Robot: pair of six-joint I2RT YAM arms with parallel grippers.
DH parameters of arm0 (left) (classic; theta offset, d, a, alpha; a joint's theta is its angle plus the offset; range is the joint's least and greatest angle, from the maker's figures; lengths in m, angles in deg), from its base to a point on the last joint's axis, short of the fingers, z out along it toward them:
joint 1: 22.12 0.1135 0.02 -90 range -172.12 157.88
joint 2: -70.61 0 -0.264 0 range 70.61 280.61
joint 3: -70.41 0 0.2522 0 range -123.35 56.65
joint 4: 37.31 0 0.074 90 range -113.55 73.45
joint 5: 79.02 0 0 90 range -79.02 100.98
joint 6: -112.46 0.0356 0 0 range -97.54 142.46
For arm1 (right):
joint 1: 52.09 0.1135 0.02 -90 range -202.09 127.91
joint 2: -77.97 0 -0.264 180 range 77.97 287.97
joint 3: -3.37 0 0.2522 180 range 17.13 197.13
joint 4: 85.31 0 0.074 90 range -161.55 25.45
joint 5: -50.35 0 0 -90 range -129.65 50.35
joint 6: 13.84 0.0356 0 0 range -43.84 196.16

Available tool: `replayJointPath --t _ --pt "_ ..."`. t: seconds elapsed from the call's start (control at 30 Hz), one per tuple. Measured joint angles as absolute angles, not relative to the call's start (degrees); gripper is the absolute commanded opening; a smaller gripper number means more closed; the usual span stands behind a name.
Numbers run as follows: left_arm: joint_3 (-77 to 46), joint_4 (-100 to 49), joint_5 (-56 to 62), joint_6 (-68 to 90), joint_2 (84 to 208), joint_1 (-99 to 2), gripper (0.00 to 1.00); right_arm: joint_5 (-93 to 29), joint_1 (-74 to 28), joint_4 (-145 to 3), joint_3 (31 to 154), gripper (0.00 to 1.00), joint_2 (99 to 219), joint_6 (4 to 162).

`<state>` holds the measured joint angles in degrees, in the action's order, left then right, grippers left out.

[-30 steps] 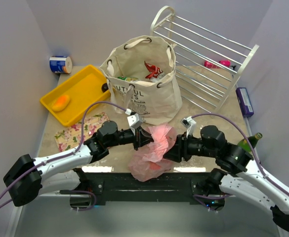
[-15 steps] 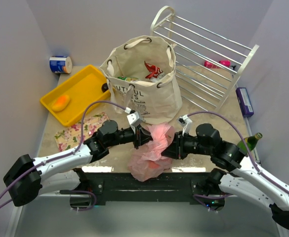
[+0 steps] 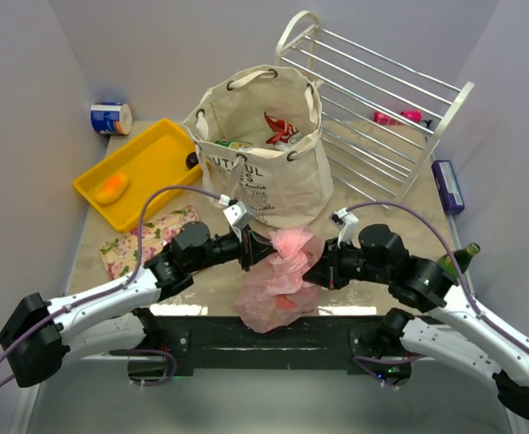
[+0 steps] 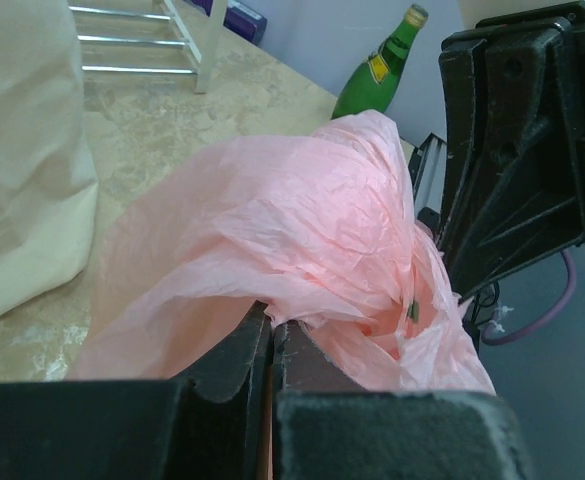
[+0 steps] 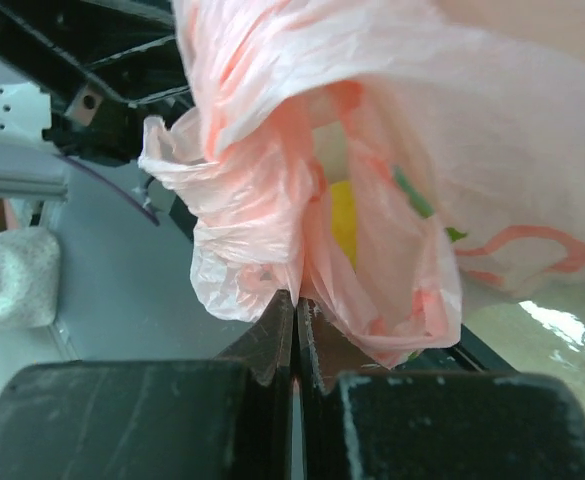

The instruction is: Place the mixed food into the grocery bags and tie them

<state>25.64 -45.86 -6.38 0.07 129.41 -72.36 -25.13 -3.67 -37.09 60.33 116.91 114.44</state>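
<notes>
- Marbled beige desk (image 4: 172,120) between pale walls: a white wire rack (image 3: 450,116) sits toward the far right corner. A cream canvas tote (image 3: 273,181) stands mid-desk toward the far edge, with a red packet (image 3: 280,127) showing in its open mouth.
- Your pink plastic bag (image 3: 278,276) is at the middle of the near edge. It is strung between the two arms, and its lower part sags over that edge.
- Left gripper (image 4: 270,325): jaws together, pinching a fold of pink film at the bag's top.
- Right gripper (image 5: 296,300): jaws together too, nipped onto bunched film on the opposite side of the top.
- Through the film, the right wrist view shows something yellow (image 5: 342,215) and a bit of green. You cannot tell exactly what they are.
- Treat the film as thin, limp and slippery. It will likely stretch or tear under a sharp pull, and slide out of a shallow pinch.
- Your best hold is probably the gathered neck or handle loops, where the layers bunch thick, rather than a single sheet. The load looks light, so gentle tension should do for the knot.
</notes>
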Motion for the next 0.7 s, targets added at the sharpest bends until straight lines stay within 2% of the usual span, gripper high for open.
replayJointPath --t 0.5,0.7 --pt "26.78 -36.63 0.83 -1.18 119.84 -70.04 0.0 -46.02 -3.62 -23.69 73.22 0.0 122.48 110.44" --pt "26.19 -35.96 -0.09 -2.79 121.11 -62.87 0.0 -55.46 -3.34 -24.53 77.7 0.0 125.72 108.17"
